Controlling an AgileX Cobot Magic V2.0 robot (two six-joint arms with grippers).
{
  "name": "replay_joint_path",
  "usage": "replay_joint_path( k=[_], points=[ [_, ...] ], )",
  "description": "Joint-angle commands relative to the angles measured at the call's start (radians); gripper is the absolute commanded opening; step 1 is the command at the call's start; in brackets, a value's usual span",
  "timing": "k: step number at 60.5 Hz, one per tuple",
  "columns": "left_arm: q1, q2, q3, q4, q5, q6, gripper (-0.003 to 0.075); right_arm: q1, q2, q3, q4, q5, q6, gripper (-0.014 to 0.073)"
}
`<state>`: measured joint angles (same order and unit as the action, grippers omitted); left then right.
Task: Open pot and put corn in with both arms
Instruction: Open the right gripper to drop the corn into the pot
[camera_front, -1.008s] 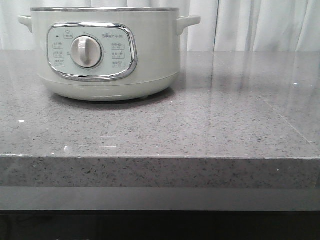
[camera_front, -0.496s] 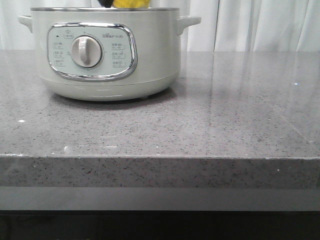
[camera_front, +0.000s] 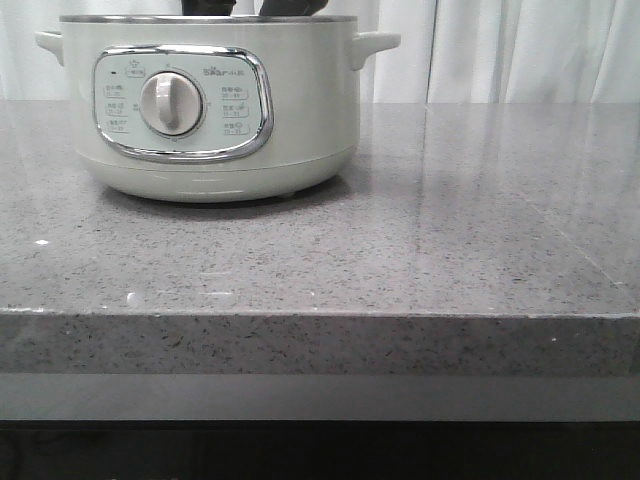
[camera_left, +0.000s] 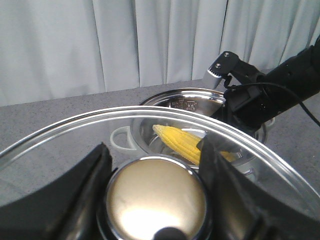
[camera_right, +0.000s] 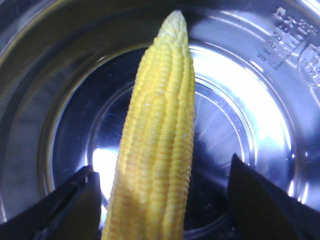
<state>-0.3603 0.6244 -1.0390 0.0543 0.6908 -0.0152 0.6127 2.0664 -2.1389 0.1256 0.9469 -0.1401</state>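
Note:
The pale grey-green pot (camera_front: 300, 110) stands open at the counter's back left. My left gripper (camera_left: 154, 150) is shut on the gold knob (camera_left: 155, 195) of the glass lid (camera_left: 60, 140) and holds the lid up beside the pot (camera_left: 190, 97). The yellow corn (camera_right: 160, 135) lies inside the pot's shiny metal bowl (camera_right: 240, 75). It also shows in the left wrist view (camera_left: 180, 142). My right gripper (camera_right: 162, 165) is down in the pot, its jaws apart on either side of the cob. Only its black fingers (camera_front: 295, 8) show above the rim in the front view.
The pot sits on a grey speckled stone counter (camera_front: 450, 230) with a straight front edge. White curtains (camera_front: 520, 50) hang behind. The right arm (camera_left: 270, 90) reaches over the pot's rim.
Half a second ago the corn showed above the pot's rim in the front view. It has dropped below the rim, and only the black fingers show there.

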Motion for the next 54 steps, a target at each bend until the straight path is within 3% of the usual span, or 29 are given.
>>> replay_joint_path(
  k=[1, 15, 40, 54],
  points=[
    [0.003, -0.003, -0.038, 0.004, -0.153, -0.011, 0.0229, -0.003, -0.116, -0.04, 0.001, -0.008, 0.004, 0.055],
    [0.003, -0.003, -0.038, 0.004, -0.153, -0.011, 0.0229, -0.027, -0.291, 0.057, 0.001, 0.071, 0.019, 0.055],
    [0.003, -0.003, -0.038, 0.004, -0.153, -0.011, 0.0229, -0.029, -0.818, 0.694, -0.017, -0.235, 0.019, 0.055],
    [0.003, -0.003, -0.038, 0.004, -0.153, -0.011, 0.0229, -0.029, -1.046, 0.961, -0.017, -0.321, 0.019, 0.055]
  ],
)
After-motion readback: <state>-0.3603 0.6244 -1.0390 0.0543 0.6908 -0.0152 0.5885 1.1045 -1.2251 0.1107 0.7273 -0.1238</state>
